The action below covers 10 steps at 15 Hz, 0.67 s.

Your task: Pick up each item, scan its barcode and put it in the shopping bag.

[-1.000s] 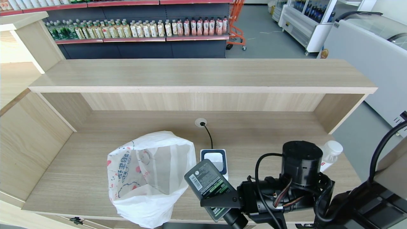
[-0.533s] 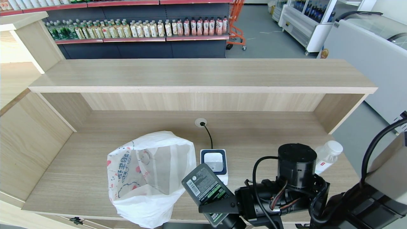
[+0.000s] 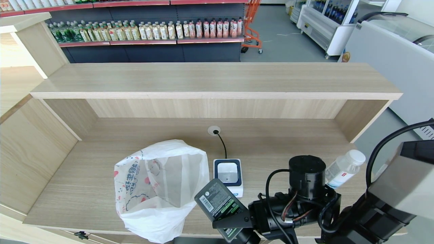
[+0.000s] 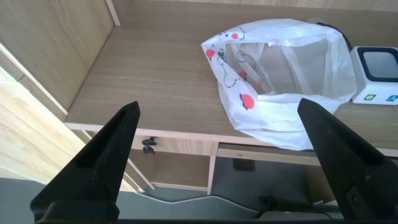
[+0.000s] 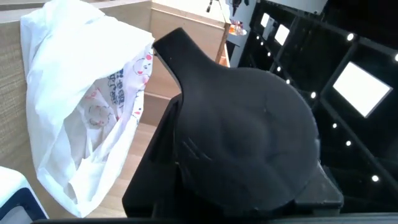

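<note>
The left gripper point(image 4: 219, 109) hangs near the front edge of the counter point(image 3: 67, 189). Its two fingers are wide apart and hold nothing, so it is out of the way. The shopping bag point(image 3: 159, 183) stands on the counter with its mouth wide open, so things can drop straight in. At 3 o'clock from the bag sits the scanner point(image 3: 228, 172), with its window facing up. At 6 o'clock from the scanner the dark packet point(image 3: 218, 203) is up in the air. The right gripper point(image 3: 232, 219) is clamped on its near end. The barcode faces up, away from the window, so I think the scanner cannot read it like this. At 3 o'clock from the scanner a bottle point(image 3: 344, 166) waits its turn.
</note>
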Motion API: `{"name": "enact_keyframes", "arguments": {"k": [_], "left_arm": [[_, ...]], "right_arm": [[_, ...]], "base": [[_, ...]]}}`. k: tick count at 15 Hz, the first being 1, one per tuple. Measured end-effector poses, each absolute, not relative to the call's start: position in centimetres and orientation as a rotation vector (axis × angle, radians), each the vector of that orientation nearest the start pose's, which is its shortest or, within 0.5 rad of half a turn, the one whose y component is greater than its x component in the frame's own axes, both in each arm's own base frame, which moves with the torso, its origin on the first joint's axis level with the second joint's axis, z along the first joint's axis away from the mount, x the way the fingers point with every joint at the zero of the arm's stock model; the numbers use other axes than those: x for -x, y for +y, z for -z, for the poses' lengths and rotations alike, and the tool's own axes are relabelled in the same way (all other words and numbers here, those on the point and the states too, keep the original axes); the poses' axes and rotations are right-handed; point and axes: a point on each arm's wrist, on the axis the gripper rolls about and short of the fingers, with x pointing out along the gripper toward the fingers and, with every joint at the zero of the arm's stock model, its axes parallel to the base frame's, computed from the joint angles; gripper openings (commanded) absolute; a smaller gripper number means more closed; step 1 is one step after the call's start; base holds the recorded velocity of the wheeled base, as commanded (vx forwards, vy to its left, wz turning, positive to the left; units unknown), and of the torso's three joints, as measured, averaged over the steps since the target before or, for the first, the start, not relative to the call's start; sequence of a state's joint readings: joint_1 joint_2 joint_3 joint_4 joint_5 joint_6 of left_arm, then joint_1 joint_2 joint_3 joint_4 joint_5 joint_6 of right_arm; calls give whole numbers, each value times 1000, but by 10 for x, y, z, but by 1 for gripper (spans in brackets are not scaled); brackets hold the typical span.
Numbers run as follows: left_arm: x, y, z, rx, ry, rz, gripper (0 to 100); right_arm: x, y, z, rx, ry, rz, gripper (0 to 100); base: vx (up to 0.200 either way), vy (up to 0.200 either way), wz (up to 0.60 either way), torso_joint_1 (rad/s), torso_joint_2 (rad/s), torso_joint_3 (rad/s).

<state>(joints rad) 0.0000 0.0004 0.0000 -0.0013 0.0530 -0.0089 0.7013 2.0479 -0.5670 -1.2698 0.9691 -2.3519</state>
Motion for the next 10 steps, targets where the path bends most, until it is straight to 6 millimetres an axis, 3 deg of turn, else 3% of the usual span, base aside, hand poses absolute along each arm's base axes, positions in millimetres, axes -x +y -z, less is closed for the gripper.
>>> {"name": "enact_keyframes", "arguments": {"k": [10], "left_arm": [[23,1,-76,9,-2,-53,100]], "right_arm": [[-238,222,-70,1638,-1714,-1039,0]], "base": [[0,0,0,0,0,0]]}}
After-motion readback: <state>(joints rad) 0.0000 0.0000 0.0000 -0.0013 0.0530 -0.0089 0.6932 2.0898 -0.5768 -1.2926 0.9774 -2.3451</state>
